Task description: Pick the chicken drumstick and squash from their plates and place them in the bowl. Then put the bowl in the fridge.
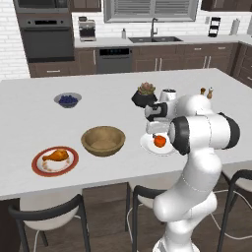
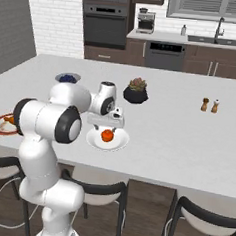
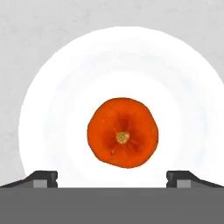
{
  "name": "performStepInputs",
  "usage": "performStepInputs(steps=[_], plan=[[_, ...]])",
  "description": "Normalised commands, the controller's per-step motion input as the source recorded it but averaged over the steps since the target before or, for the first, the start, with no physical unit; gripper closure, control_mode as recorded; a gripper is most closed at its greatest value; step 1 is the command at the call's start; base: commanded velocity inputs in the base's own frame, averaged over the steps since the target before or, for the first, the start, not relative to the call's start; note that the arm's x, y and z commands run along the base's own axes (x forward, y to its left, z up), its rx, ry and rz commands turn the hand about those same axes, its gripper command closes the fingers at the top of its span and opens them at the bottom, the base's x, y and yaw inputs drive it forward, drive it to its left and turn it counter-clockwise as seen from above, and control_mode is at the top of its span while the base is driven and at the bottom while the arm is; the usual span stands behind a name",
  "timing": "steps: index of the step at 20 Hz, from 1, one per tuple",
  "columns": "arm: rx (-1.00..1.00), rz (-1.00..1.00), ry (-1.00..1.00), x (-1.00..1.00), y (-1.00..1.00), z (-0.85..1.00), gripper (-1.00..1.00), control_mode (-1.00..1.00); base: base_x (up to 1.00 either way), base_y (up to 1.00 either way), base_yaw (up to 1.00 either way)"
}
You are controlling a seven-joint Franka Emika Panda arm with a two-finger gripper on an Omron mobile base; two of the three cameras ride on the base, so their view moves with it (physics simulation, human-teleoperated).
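We see the pincer [image 3: 112, 177] hanging straight above the squash [image 3: 122, 132], looking down on it. Its two fingertips [image 3: 43, 177] stand wide apart, one at each side of the hand view, well clear of the squash and holding nothing. The squash sits near the middle of the plain white plate [image 3: 57, 87], its small stem scar facing up at the camera.

In the left base view the squash [image 1: 159, 141] lies on that plate [image 1: 147, 145], just left of the arm's elbow, with the pincer [image 1: 155, 129] a little above it. To the left of the plate stands the wooden bowl [image 1: 103, 141], and we see nothing in it. Further left, near the front edge of the worktop [image 1: 29, 118], lies the red-rimmed plate [image 1: 37, 167] with the drumstick [image 1: 56, 156] on it, thin bone end pointing left.

Behind the bowl we find a small grey bowl of blue berries [image 1: 68, 100], and behind the white plate a potted plant [image 1: 144, 95] in a dark pot. In the right base view a pair of small shakers [image 2: 210, 105] stands well off to the right, and the squash [image 2: 107, 135] shows directly under the pincer [image 2: 107, 123].
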Motion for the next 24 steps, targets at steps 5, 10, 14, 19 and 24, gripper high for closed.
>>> performStepInputs(steps=[5, 10, 14, 19, 24], plan=[[0.0, 0.0, 0.07, 0.33, 0.02, -0.7, -1.0, -1.0, 0.0, 0.0, 0.0], [0.0, 0.0, 0.01, 0.31, 0.0, -0.54, 1.0, -1.0, 0.0, 0.0, 0.0], [0.0, 0.0, 0.05, 0.0, 0.0, -0.46, 1.0, -1.0, 0.0, 0.0, 0.0], [0.02, 0.01, -0.02, -0.07, 0.0, 0.02, 1.0, -1.0, 0.0, 0.0, 0.0], [0.02, -0.06, -0.14, -0.05, 0.53, 0.94, 1.0, -1.0, 0.0, 0.0, 0.0]])
